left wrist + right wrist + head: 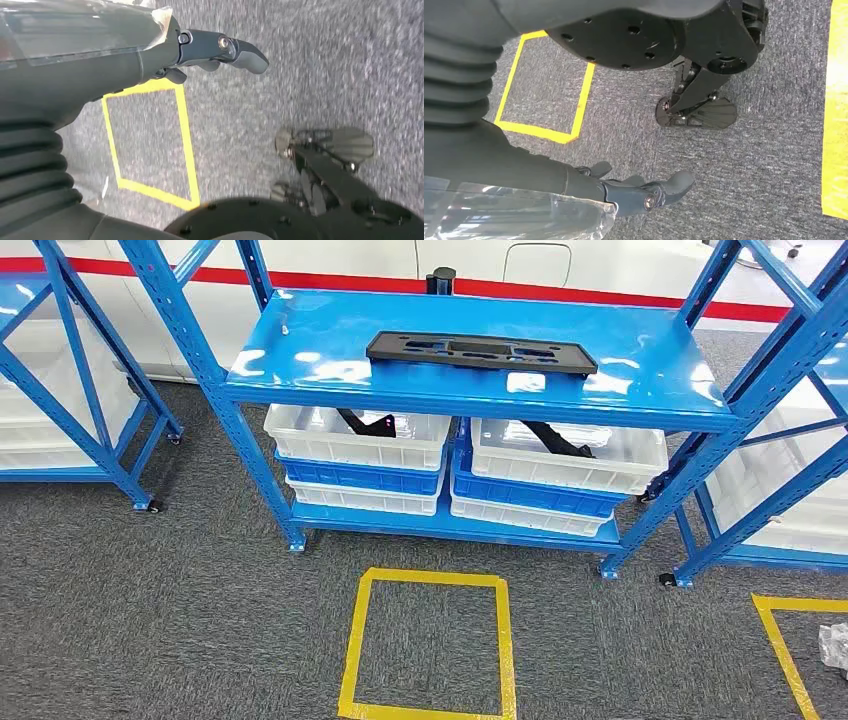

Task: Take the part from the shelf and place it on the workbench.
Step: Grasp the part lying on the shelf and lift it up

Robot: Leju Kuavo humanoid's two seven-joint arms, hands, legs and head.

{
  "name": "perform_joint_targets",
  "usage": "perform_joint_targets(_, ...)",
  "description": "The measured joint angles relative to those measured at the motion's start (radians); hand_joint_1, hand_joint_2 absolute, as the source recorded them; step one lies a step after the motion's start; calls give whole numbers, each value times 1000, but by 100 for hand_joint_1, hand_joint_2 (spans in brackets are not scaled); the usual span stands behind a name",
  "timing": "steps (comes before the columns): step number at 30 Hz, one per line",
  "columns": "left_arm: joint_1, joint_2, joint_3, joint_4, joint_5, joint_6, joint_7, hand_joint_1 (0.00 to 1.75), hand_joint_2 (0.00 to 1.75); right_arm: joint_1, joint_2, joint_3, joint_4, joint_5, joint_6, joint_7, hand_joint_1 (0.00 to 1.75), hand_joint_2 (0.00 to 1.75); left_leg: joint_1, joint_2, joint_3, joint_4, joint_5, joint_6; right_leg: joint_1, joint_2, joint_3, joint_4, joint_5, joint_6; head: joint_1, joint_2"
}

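Note:
A long flat black part (481,350) with cut-outs lies across the top of the blue shelf (300,360), a little right of its middle. My left hand (210,52) hangs beside my body over grey carpet, fingers loosely extended, holding nothing. My right hand (639,192) hangs the same way on the other side, fingers apart and empty. Both hands are far below and short of the shelf.
White and blue bins (357,440) (565,455) with dark parts sit on the lower shelf level. More blue racks stand at left (90,390) and right (780,440). A yellow tape square (428,645) marks the carpet in front; another tape corner (785,640) is at right.

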Motion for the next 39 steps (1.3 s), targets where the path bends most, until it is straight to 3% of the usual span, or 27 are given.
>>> perform_joint_targets(8,-36,-23,161,30,-190,38,-28,0,0,-31,11,-16,23,-34,-48,5,0,0,0,0,0,0,0,0,0,0,0,0,0,0,0,0)
perform_joint_targets(18,-78,-44,372,64,-388,59,-66,0,0,-64,17,-161,48,-206,-39,-59,0,0,0,0,0,0,0,0,0,0,0,0,0,0,0,0)
perform_joint_targets(29,-114,-63,556,95,-543,69,-94,0,0,-94,13,-366,68,-417,85,-186,0,0,0,0,0,0,0,0,0,0,0,0,0,0,0,0)
perform_joint_targets(39,-137,-79,690,116,-640,80,-109,0,0,-132,-16,-551,48,-567,300,-337,0,0,0,0,0,0,0,0,0,0,1,0,0,0,0,0)
